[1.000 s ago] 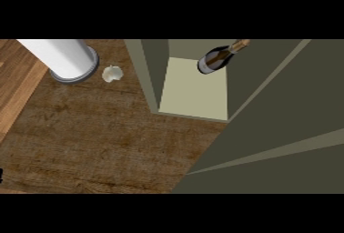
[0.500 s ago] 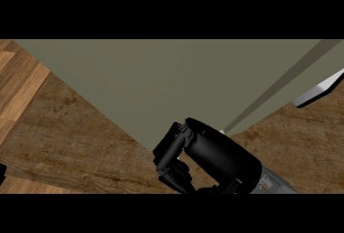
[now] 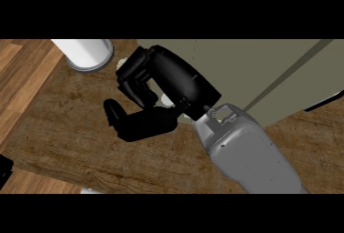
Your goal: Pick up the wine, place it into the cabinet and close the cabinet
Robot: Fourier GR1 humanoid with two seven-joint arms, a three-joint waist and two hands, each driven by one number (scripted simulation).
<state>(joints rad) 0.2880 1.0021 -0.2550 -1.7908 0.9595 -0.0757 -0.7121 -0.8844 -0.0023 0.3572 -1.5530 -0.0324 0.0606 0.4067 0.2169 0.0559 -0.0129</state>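
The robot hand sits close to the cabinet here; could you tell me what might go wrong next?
1. The robot hand, fingers curled and holding nothing visible, could bump the white cylinder just beside it.
2. The hand and its grey forearm hide much of the cabinet, so whether the door is properly shut cannot be judged.

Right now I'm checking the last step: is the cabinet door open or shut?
Cannot tell. The cabinet door shows as a flat grey-green panel behind the right robot hand, and no opening or interior is in view.
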